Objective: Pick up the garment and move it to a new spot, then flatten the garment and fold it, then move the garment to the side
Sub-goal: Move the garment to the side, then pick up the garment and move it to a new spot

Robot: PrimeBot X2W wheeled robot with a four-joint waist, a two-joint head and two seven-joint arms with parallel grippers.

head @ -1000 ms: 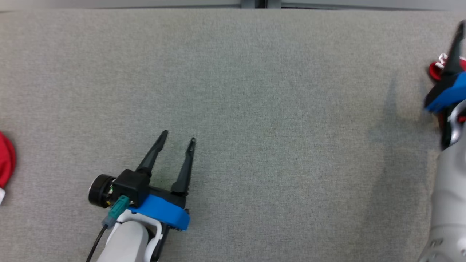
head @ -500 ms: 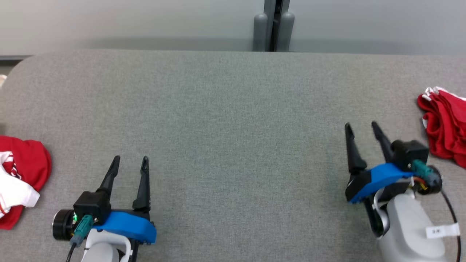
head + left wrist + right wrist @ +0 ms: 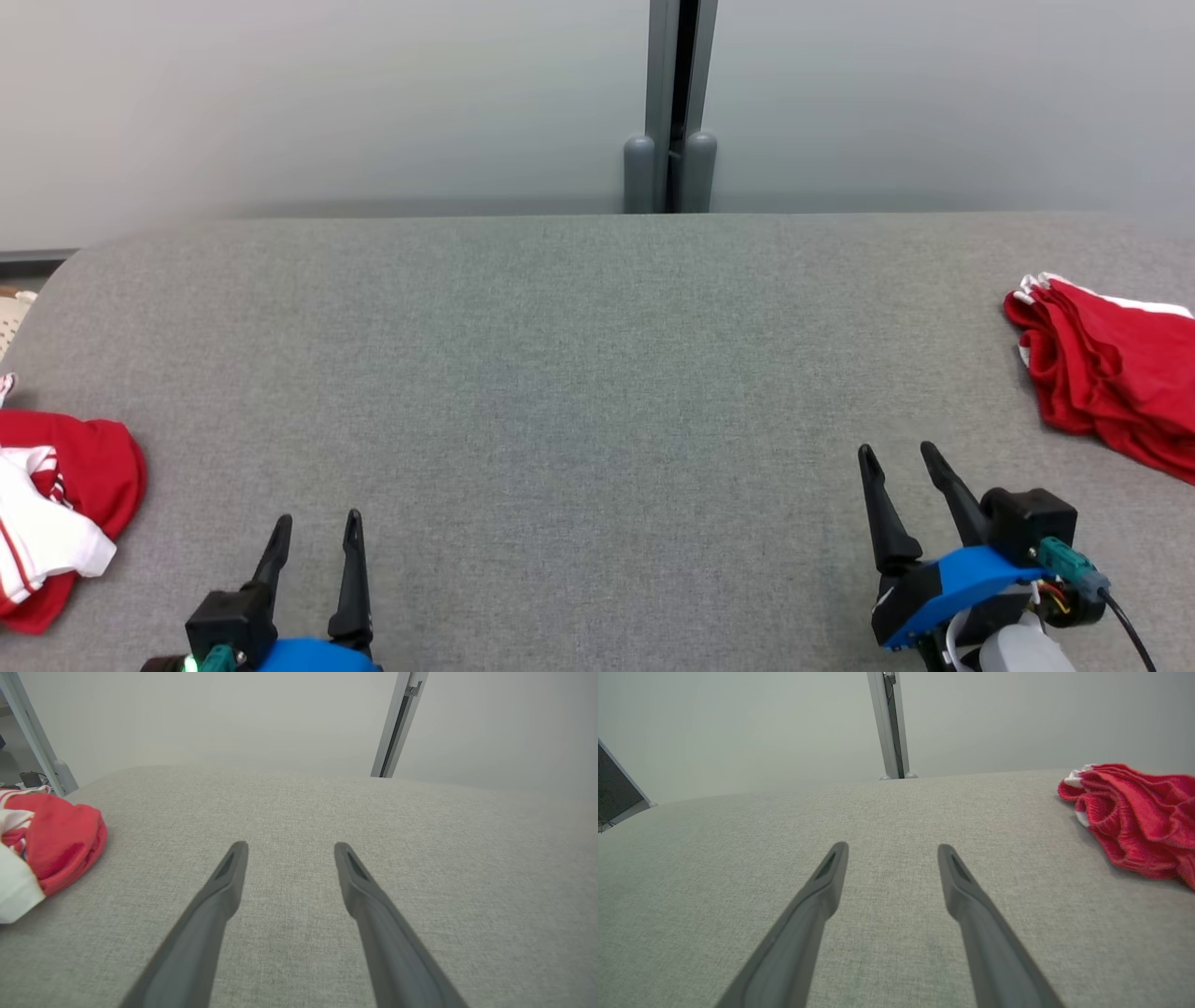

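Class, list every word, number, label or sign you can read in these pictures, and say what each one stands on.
No text can be read.
The crumpled red and white garment on the grey fabric table has white markings, too small and bunched to read as letters.
The bunched red garment shows only white trim.

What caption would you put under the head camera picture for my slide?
Left gripper and right gripper open over the grey table, a red-and-white garment left, a red garment right.
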